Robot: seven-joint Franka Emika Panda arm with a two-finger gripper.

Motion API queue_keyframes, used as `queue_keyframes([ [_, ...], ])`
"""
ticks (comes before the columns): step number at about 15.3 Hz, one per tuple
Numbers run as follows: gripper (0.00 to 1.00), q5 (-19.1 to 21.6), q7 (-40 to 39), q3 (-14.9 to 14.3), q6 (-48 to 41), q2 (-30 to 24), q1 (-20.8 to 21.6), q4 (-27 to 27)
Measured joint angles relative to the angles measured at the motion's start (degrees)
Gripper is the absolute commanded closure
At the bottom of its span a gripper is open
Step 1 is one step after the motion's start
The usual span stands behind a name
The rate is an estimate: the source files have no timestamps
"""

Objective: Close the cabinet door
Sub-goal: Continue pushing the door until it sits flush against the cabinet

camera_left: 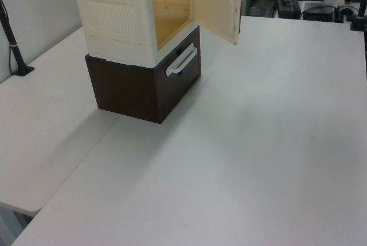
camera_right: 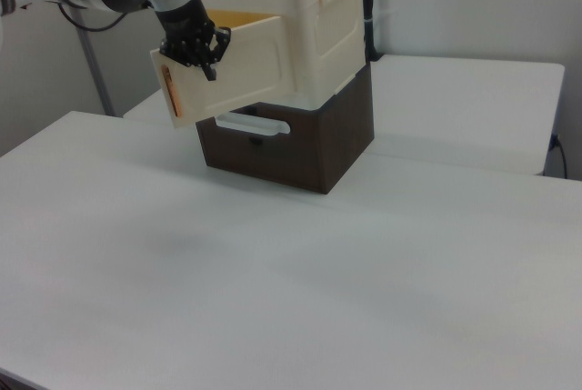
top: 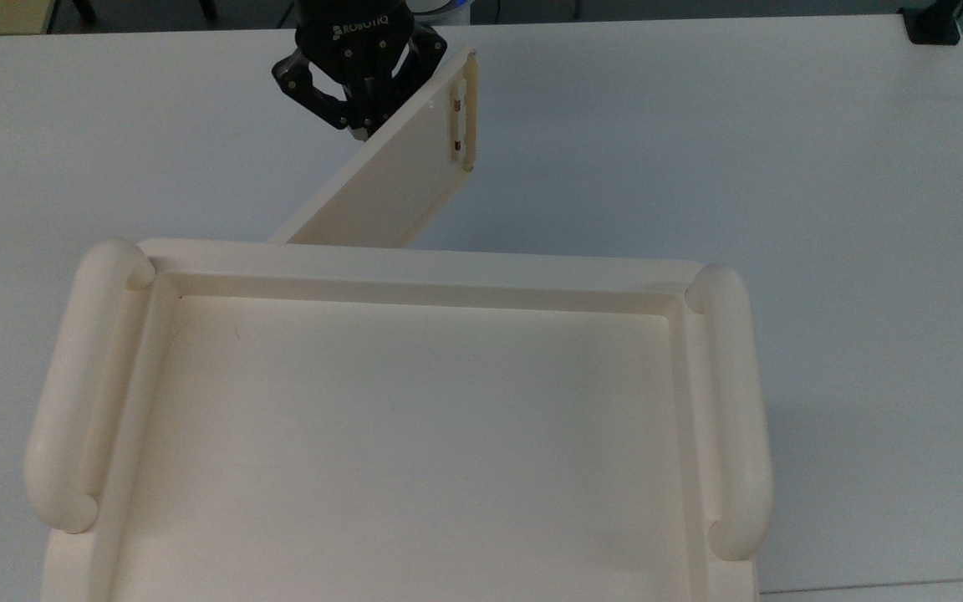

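Here the white counter [top: 699, 125] lies bare to the left of the claw [top: 358, 127] in the top view. Below the claw in the top view sits the cabinet [top: 415, 435], resting on a dark brown drawer unit [camera_right: 300, 149] with a white handle [camera_right: 253, 125]. The cabinet door [top: 389, 188] stands half open, slanting away from the cabinet front; the claw presses against its outer face near the free end, with the copper-coloured handle [top: 456, 125] just beside it. The claw is shut.
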Motion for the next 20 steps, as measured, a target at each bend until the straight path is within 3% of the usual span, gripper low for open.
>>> queue_keyframes([
  [11, 0.97, -0.3, 10.0, 0.9, 18.2, 6.3, 6.2, -0.1],
  [20, 0.97, -4.8, 22.8, 0.9, 30.5, 9.4, 7.6, -0.1],
])
